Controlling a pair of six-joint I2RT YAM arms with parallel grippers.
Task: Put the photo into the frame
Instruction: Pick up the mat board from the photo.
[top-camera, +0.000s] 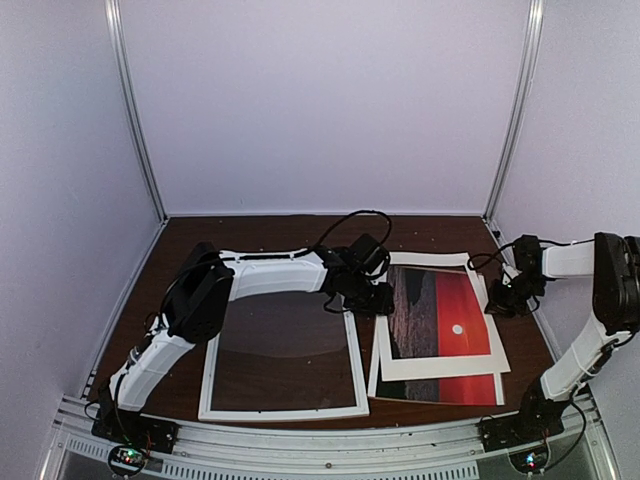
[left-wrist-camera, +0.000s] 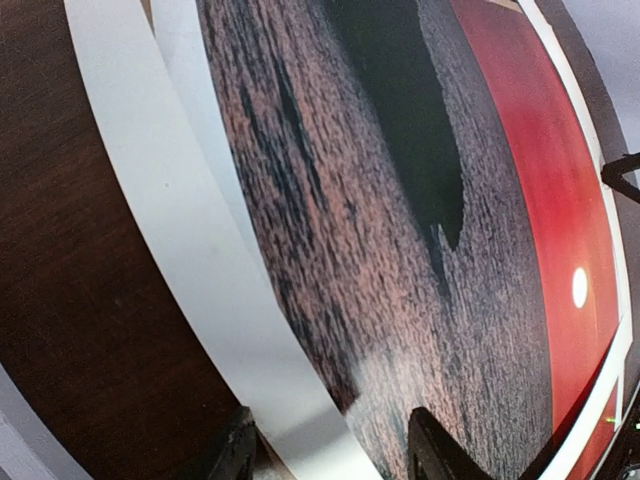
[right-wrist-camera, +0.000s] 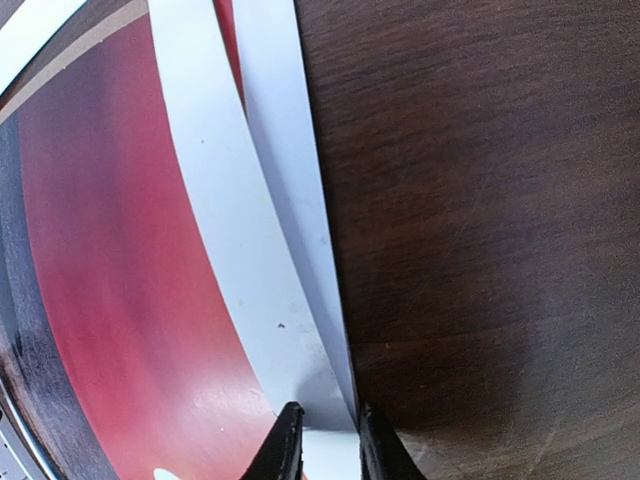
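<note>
right gripper pinches the mat edge, left gripper straddles the other side half-spread, probably to uncover the photo.

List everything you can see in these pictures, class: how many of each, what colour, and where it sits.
frame: one, white, on the left half of the table.
mat: one, white with a cut-out window, right of the frame, lying over the photo.
photo: one, red sky, small white sun, dark water; under the mat, near edge sticking out.
table: one, dark brown wood, under everything.
walls: three, pale, at the back and sides.
arms: two, white and black; left arm and right arm bolted at the near edge.
left gripper: one, black, open, astride the mat's left edge.
right gripper: one, black, pinching the mat's right edge.
</note>
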